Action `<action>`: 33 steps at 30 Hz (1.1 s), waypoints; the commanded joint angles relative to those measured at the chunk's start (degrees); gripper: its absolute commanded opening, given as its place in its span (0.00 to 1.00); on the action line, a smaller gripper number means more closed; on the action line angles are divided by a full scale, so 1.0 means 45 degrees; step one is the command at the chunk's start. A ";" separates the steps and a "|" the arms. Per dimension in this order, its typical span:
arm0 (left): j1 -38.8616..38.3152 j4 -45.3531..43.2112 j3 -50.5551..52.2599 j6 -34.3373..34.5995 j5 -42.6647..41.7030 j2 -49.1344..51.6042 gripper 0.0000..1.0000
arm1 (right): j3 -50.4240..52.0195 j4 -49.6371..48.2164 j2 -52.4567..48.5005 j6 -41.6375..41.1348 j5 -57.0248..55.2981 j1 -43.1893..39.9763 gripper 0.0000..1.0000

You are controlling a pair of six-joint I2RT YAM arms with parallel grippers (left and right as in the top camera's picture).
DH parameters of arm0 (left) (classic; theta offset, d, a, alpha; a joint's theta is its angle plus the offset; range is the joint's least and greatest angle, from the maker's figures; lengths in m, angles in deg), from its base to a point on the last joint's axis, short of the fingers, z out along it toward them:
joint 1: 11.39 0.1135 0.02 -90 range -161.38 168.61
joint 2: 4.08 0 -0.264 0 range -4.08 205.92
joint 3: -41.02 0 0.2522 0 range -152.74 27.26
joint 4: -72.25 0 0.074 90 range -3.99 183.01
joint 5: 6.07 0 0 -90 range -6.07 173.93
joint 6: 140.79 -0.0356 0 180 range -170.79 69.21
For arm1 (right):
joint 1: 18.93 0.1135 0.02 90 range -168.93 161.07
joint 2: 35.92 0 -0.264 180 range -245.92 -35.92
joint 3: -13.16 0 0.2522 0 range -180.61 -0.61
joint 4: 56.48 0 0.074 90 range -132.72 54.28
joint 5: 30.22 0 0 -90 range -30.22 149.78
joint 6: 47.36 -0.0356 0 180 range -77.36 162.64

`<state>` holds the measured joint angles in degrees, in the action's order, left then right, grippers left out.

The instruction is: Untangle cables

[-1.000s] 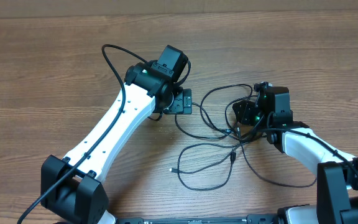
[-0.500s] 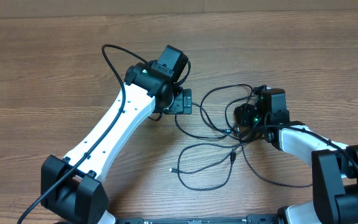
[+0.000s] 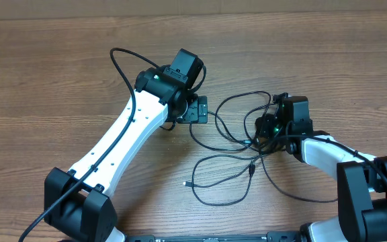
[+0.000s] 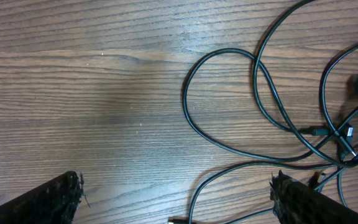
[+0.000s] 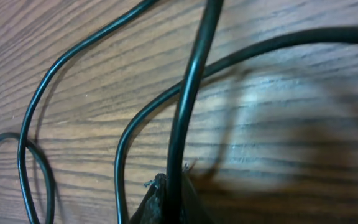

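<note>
Overhead, the cables [image 3: 254, 153] lay in loose loops on the table [image 3: 59, 74], right of centre, between the left gripper [image 3: 199, 109] and the right gripper [image 3: 261, 128]. In the left wrist view, the left gripper stood spread wide and empty, with the cables in the right half of the frame. In the right wrist view, the right gripper was pinching one of the cables at bottom centre.

No text, label, brand, number or sign can be read in any view. Faint pale specks on the black housing [image 3: 183, 67] at the left arm's wrist, upper middle of the overhead frame, are too small to make out; the cables [image 3: 230, 144] and the wooden bench [image 3: 59, 74] carry no legible marking.
</note>
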<state>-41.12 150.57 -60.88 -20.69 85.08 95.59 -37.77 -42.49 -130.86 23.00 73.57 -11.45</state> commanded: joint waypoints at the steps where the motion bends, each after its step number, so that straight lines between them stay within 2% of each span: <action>1: 0.0034 -0.0019 -0.0165 0.0267 0.0126 0.0092 0.99 | -0.0189 0.0019 0.0301 -0.0005 0.0797 -0.0010 0.04; 10: 0.0034 -0.0019 -0.0165 0.0267 0.0121 0.0092 1.00 | -0.0355 0.1219 0.2744 0.0437 0.0845 -0.0010 0.04; 22: 0.0034 -0.0019 -0.0165 0.0267 0.0126 0.0092 1.00 | -0.1656 0.3662 0.6557 0.0777 -0.0044 -0.0010 0.04; 33: 0.0034 -0.0019 -0.0160 0.0267 0.0126 0.0092 1.00 | -0.3769 0.5391 0.7970 0.1258 -0.0243 -0.0010 0.04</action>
<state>-41.12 150.57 -60.88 -20.66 85.06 95.59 -50.62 -19.21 -96.21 27.04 73.65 -11.45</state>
